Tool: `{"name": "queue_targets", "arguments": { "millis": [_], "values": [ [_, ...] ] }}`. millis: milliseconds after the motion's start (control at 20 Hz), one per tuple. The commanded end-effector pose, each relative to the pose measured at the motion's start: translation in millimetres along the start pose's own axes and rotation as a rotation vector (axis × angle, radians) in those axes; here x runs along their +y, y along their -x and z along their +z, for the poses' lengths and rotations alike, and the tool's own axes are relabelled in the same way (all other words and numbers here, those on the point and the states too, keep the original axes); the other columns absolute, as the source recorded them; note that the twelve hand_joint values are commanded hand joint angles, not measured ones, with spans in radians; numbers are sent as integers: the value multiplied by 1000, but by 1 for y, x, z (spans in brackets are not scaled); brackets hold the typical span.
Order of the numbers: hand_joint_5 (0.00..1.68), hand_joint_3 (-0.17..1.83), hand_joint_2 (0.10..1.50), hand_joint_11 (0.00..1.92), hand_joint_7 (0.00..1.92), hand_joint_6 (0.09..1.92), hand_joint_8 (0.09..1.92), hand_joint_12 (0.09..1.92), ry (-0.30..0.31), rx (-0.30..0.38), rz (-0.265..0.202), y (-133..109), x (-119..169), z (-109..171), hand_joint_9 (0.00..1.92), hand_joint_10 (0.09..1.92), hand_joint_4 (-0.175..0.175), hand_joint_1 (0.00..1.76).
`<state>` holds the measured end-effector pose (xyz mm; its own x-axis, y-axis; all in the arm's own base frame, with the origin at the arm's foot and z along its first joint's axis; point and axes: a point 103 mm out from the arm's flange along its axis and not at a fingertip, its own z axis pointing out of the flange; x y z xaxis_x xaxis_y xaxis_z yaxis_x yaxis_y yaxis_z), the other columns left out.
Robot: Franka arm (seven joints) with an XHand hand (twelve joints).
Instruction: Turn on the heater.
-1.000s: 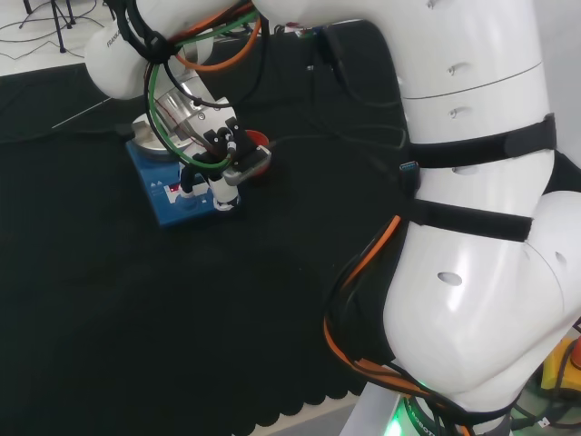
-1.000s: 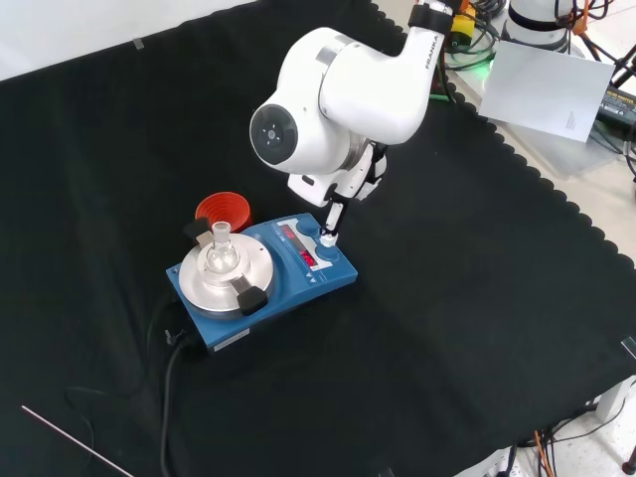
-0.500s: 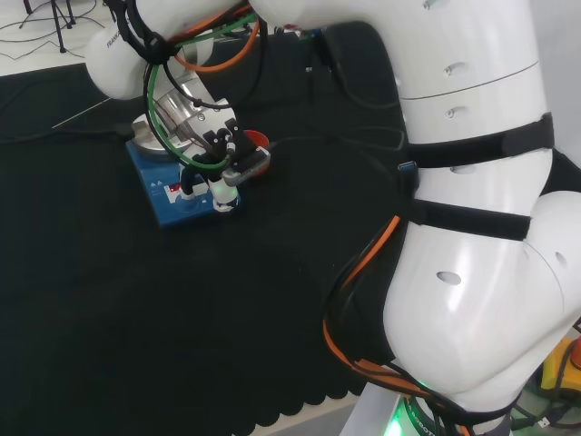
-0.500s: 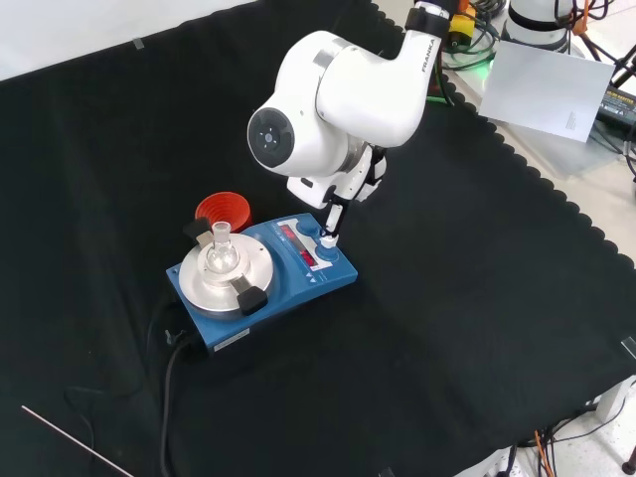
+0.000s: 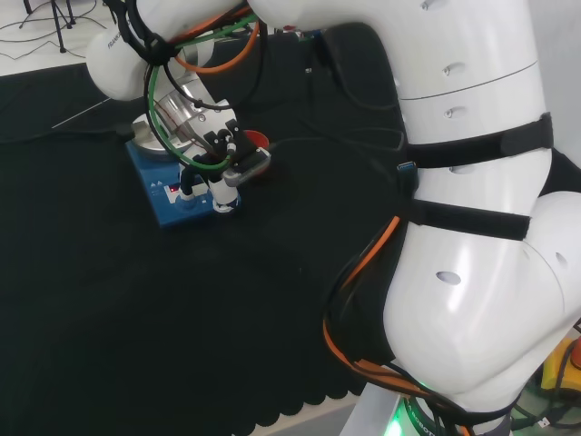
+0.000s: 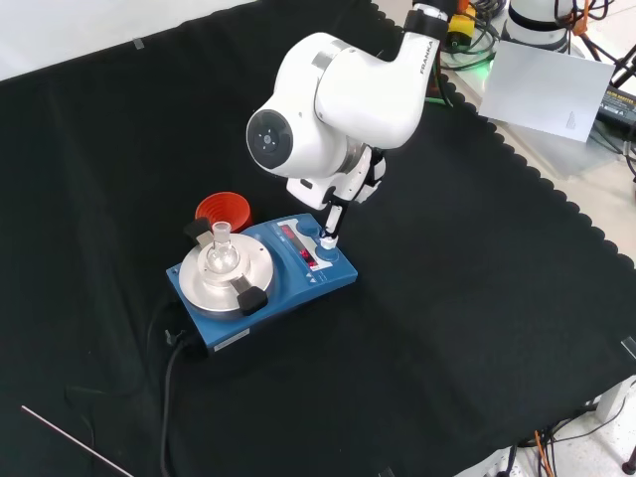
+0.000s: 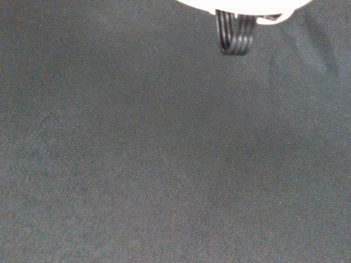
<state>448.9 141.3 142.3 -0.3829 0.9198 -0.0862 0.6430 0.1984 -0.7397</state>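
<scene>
Where one finger (image 6: 329,221) points down at a slant, its tip meets the right-hand blue knob (image 6: 327,239) on the heater's sloped panel in the front view; whether it truly presses is hard to judge. Hand (image 5: 218,159): remaining fingers appear tucked back under the white link, grasping nothing.

Heater (image 6: 260,280): blue box, red lit display (image 6: 301,246) on its front panel, round silver plate (image 6: 231,274) on top, near the middle of the black cloth (image 6: 477,298). Cable (image 6: 169,388) runs from its base toward the front view's lower edge.

Flask (image 6: 220,250): small, clear glass, upright on the plate between two black clamps; contents, if any, cannot be made out.

Red ribbed ring (image 6: 223,211): on the cloth just behind the heater, holding nothing.
</scene>
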Motion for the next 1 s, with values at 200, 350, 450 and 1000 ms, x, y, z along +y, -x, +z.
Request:
{"name": "queue_targets", "arguments": {
  "millis": [200,350,450,1000],
  "values": [
    [359,1072,671,1660,1674,87,1862,1421,6,10,-7,0,4,4,1804,1738,-16,1460],
    [362,1072,671,1661,1674,87,1862,1421,25,27,-13,6,-4,-5,1804,1736,-17,1460],
    [363,1072,671,1662,1674,87,1862,1421,41,32,-8,12,-14,-14,1805,1736,-17,1461],
    [373,1074,667,1664,1672,87,1858,1417,150,94,-22,44,-67,-51,1805,1731,-18,1457]
  ]
}}
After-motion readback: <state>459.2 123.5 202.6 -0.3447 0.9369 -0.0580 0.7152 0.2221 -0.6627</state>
